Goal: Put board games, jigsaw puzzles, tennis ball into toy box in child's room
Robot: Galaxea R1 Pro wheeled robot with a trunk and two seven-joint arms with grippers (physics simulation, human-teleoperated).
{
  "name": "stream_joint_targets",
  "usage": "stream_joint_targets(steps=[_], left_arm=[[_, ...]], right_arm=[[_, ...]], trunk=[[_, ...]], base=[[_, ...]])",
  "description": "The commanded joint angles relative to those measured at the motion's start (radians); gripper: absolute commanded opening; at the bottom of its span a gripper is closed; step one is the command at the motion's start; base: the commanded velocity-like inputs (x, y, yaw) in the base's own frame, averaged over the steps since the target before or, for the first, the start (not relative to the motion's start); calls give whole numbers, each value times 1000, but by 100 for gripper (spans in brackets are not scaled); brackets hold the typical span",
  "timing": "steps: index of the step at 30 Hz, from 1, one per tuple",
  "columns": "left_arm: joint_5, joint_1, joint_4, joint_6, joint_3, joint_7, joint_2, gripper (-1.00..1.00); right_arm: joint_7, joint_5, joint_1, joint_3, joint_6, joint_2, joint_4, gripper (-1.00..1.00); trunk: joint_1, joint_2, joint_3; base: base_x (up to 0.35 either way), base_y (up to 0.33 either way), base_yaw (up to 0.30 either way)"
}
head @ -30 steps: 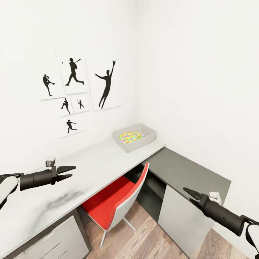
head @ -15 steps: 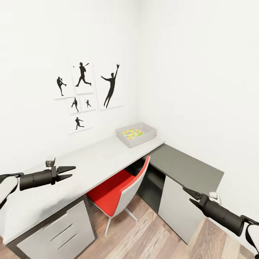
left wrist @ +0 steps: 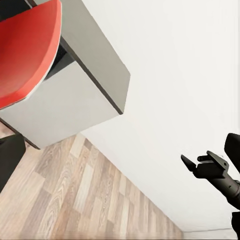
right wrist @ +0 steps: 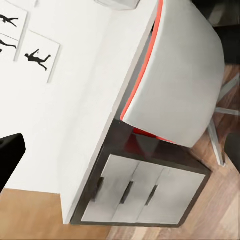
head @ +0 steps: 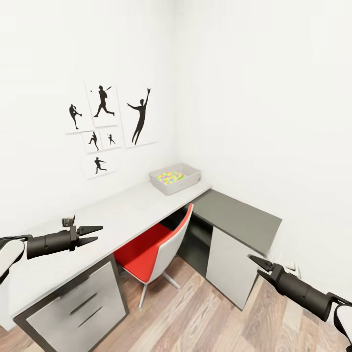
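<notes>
The toy box (head: 174, 179) stands at the far end of the table (head: 122, 215), close to the room's corner. Multicolour jigsaw puzzle pieces (head: 169, 177) lie inside it. My left gripper (head: 98, 233) hovers open and empty over the near part of the table. Low on the other side, my right gripper (head: 255, 264) hangs open and empty above the floor in front of the dark cabinet; it shows again in the left wrist view (left wrist: 196, 160). The board games, the tennis ball and the bed are out of view.
A red and white chair (head: 156, 247) is pushed under the table. White drawers (head: 78, 308) sit below the near end. A lower dark grey cabinet (head: 237, 220) runs along the right wall. Sport silhouette prints (head: 105, 127) hang above. Wood plank floor (head: 195, 318) lies ahead.
The whole view has shifted: the table, toy box and cabinet now look smaller and farther, with more floor showing, so the camera has backed away. Both arms hold the same pose.
</notes>
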Motion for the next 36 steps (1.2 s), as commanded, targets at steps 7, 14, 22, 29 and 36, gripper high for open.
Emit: stream_joint_targets(steps=[7,14,22,29,36], left_arm=[[-2,-1,0,2,-1,-6,1,100],[-2,-1,0,2,-1,-5,1,100],[-3,-1,0,2,-1,-5,1,100],[-2,-1,0,2,-1,-6,2,100],[-2,-1,0,3,-1,-5,2,100]], right_arm=[[8,8,-1,-1,5,1,0,100],[8,8,-1,-1,5,0,0,100],[8,8,-1,-1,5,0,0,100],[8,8,-1,-1,6,0,0,100],[8,8,-1,-1,5,0,0,100]], trunk=[[0,-2,-2],[0,-2,-2],[0,-2,-2],[0,-2,-2],[0,-2,-2]], base=[[-219,122,-272],[-215,155,-278],[-205,164,-279],[-192,220,-279],[-131,258,-279]])
